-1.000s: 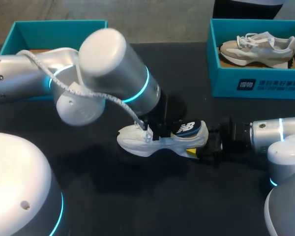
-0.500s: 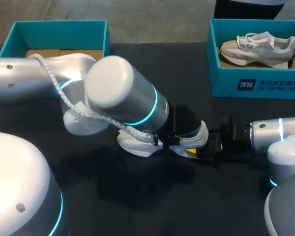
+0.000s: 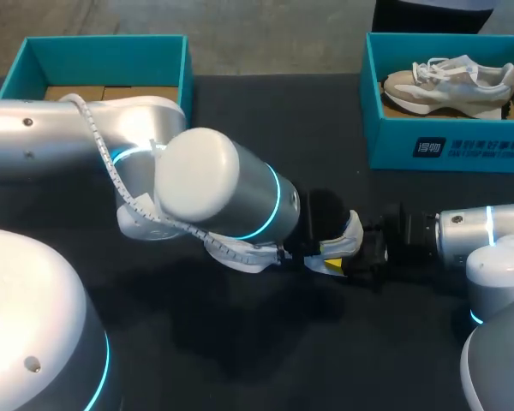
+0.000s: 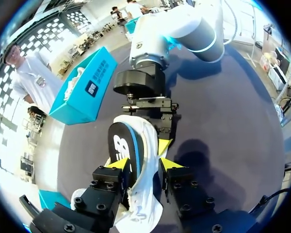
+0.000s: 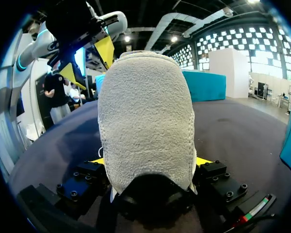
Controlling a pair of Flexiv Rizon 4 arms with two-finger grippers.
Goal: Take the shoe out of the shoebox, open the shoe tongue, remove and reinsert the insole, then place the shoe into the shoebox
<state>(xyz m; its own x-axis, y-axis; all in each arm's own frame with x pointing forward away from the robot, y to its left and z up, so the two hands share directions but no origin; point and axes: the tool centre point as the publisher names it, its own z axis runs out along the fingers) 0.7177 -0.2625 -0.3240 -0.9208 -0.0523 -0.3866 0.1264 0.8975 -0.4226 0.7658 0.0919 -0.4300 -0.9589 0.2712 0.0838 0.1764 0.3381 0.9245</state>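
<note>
So the left tool is part open over the shoe. Both yellow tips hang clear in the air, with a gap between them. The insole pokes up out of the shoe's opening, right by the fingers, dark with a blue edge.

The right tool has the heel end. In its own wrist view the padded heel fills the gap and a yellow tip presses on each side, so it's clamped on. From the left wrist view you can see that tool just ahead of the left one, the two almost nose to nose.

From the head view, the shoe sits on the dark table about in the middle, toe pointing away from the right tool. The left arm's big wrist covers most of it, so only the toe and a bit of heel show.

Further out, an open teal shoebox sits at the far left corner, with just cardboard showing inside. Another teal shoebox at the far right holds a beige sneaker.
</note>
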